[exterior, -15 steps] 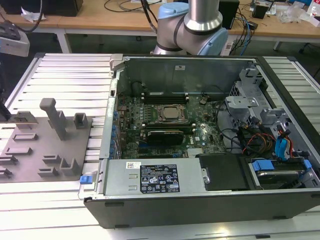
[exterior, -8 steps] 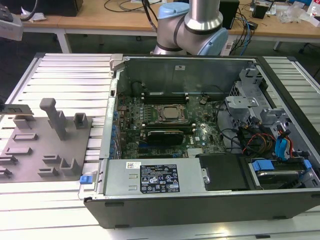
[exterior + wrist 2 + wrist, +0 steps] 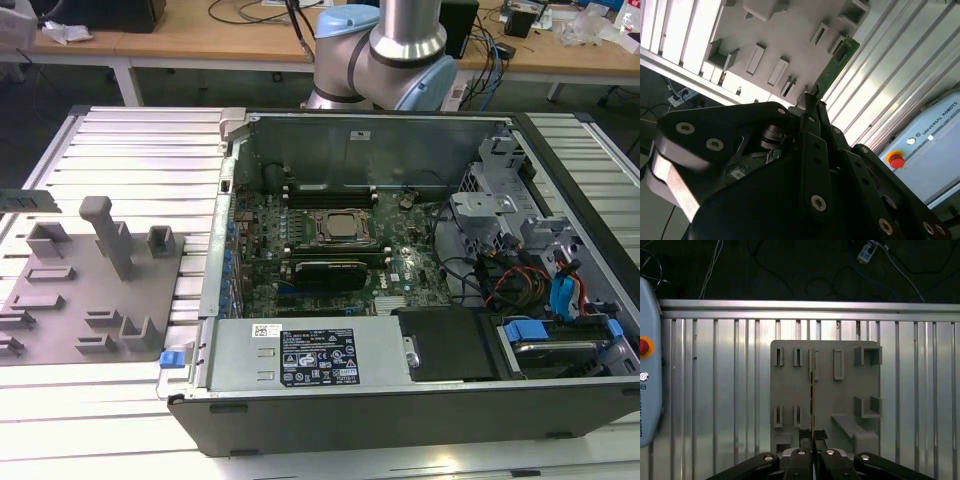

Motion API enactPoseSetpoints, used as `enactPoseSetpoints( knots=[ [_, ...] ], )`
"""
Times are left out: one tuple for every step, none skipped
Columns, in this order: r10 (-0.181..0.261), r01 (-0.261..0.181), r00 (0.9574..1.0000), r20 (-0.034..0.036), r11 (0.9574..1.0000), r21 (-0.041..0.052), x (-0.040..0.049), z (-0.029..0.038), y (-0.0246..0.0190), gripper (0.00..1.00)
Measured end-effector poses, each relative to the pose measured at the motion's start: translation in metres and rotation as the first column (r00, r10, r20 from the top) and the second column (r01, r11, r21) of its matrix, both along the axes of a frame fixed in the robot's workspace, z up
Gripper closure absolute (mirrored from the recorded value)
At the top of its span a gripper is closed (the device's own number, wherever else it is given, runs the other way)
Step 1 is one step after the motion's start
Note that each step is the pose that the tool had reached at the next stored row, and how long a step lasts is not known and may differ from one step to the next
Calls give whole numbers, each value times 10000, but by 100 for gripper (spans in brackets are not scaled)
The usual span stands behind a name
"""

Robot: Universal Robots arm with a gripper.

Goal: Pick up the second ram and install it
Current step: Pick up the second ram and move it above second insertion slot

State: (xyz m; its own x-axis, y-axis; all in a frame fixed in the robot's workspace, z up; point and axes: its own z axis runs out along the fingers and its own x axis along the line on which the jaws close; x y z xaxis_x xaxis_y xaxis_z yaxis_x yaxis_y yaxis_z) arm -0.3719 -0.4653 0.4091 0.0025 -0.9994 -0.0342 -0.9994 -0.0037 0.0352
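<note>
Clamping one end of the second ram point(image 3: 836, 64), the gripper point(image 3: 812, 101) had its black fingers closed tight on the green stick, which reached out from the fingertips over the grey fixture plate point(image 3: 772, 27). In the first wrist view the stick point(image 3: 813, 390) showed edge-on as a thin line running from the gripper point(image 3: 813, 436) across the plate point(image 3: 790, 390), in line with one of the plate's narrow holders; whether its far end touched the plate could not be told. The plate lay on a ribbed aluminium table point(image 3: 730, 390), with a red stop button point(image 3: 643, 346) on a pale box just beside the table. At the exterior view's left the same plate point(image 3: 70, 300) sat on the table point(image 3: 150, 150), beside the open computer case point(image 3: 400, 415). Its motherboard point(image 3: 400, 270) and CPU socket point(image 3: 335, 228) lay exposed in the middle of the frame. The arm's base point(image 3: 385, 55) stood at the upper centre.
</note>
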Motion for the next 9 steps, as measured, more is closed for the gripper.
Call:
enactPoseSetpoints(
  knots=[
    [0, 0, 10000, -7, 10000, 16, 8, 19, 1, 87],
    [-1, 1, 10000, -13, 10000, 27, 13, 31, 2, 87],
    [3, -3, 10000, -30, 10000, 43, 31, 45, 4, 87],
    [13, -13, 10000, -48, 10000, 52, 44, 51, 8, 87],
    [28, -27, 10000, -66, 10000, 60, 58, 54, 15, 87],
    [84, -83, 9999, -106, 9999, 64, 82, 58, 29, 87],
    [219, -218, 9996, -150, 9997, 65, 100, 61, 41, 87],
    [279, -278, 9995, -164, 9996, 68, 109, 62, 47, 87],
    [311, -309, 9994, -170, 9995, 74, 114, 63, 52, 87]
  ],
)
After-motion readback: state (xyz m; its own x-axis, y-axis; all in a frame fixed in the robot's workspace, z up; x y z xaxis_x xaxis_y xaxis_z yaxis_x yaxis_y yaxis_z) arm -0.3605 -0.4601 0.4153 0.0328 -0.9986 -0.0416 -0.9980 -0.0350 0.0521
